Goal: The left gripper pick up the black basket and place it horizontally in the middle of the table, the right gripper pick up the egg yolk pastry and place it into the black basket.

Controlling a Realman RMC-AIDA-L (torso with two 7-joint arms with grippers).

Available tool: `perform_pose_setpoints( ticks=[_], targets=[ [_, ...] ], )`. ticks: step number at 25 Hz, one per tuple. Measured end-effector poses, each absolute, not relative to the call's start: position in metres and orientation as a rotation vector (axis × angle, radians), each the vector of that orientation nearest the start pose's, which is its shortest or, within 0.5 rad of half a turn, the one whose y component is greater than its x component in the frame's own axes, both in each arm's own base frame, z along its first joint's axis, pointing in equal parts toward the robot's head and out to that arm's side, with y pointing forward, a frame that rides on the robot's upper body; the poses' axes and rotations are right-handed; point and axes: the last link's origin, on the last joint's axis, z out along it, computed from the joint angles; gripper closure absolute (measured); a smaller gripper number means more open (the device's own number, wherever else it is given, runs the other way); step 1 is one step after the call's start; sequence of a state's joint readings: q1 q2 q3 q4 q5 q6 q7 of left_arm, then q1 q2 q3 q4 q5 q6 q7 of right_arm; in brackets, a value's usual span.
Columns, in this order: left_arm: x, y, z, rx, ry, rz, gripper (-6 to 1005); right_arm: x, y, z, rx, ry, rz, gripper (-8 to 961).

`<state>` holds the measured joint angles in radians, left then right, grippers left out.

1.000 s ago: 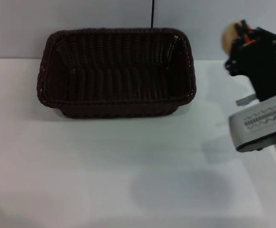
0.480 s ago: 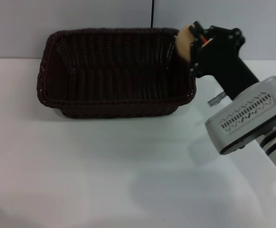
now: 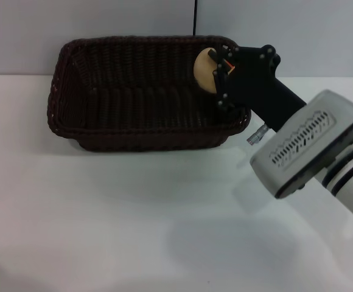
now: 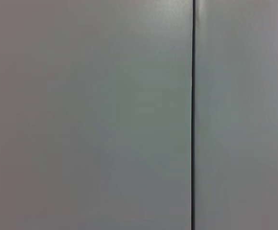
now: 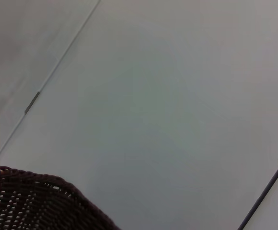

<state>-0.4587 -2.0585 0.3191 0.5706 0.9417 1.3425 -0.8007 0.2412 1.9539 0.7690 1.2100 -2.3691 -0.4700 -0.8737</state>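
The table [image 3: 103,219] is white; the black basket [image 3: 146,91] sits lengthwise along its back edge, centre-left. My right gripper [image 3: 216,76] hangs over the basket's right end, just inside the rim, pinching the egg yolk pastry [image 3: 204,70]. Left gripper isn't in sight. Risks, imo: my wrist sits right above the braided rim, so dropping lower could clip it and shove the basket. Letting go from this high, the pastry may bounce or roll vs the wall.
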Motion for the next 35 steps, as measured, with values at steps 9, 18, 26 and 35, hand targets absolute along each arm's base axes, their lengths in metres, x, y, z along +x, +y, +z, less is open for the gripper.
perform_pose_setpoints(
  ticks=[9,18,26,35],
  targets=[
    [-0.32,0.346,0.18,-1.261,-0.275,-1.072,241,0.157,0.316,-0.07,-2.09,-0.088,0.408,880],
    [-0.322,0.344,0.18,-1.26,-0.28,-1.075,241,0.162,0.315,-0.062,-2.04,-0.034,0.392,567],
    [-0.325,0.341,0.179,-1.26,-0.293,-1.074,241,0.188,0.301,-0.048,-1.893,0.02,0.319,570],
    [-0.327,0.34,0.177,-1.259,-0.3,-1.075,241,0.214,0.289,-0.031,-1.771,0.078,0.297,573]
  ],
)
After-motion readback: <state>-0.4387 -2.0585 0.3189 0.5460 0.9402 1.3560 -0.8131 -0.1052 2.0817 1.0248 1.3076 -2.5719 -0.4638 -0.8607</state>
